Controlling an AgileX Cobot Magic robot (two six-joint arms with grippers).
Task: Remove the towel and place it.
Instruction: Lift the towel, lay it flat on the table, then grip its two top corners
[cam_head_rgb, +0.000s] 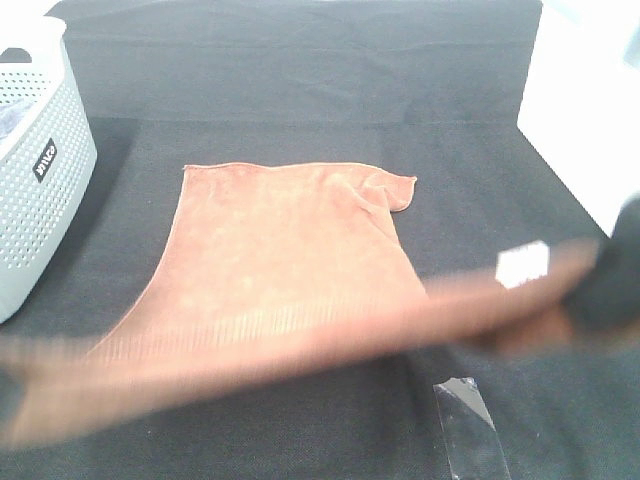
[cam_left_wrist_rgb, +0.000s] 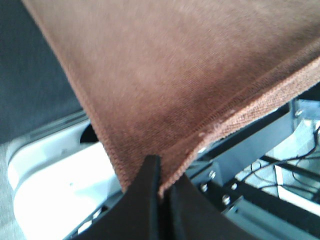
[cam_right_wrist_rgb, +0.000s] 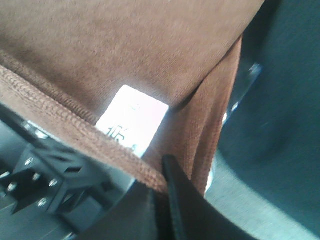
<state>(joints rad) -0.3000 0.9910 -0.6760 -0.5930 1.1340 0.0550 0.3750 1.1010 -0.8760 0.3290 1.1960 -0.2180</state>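
Observation:
The rust-brown towel (cam_head_rgb: 280, 250) lies spread on the black table cloth (cam_head_rgb: 300, 80), its far edge flat. Its near hem is lifted and stretched in a blurred band across the front. My left gripper (cam_left_wrist_rgb: 160, 180) is shut on the near left corner of the towel (cam_left_wrist_rgb: 175, 65), at the left edge of the high view. My right gripper (cam_right_wrist_rgb: 162, 175) is shut on the near right corner of the towel (cam_right_wrist_rgb: 125, 45), beside a white label (cam_right_wrist_rgb: 132, 120). In the high view the right gripper (cam_head_rgb: 610, 285) is a dark blur next to that label (cam_head_rgb: 523, 265).
A grey perforated basket (cam_head_rgb: 35, 170) stands at the left edge of the table. A clear shiny strip (cam_head_rgb: 465, 420) lies on the cloth near the front right. A white surface (cam_head_rgb: 590, 100) borders the table at the right.

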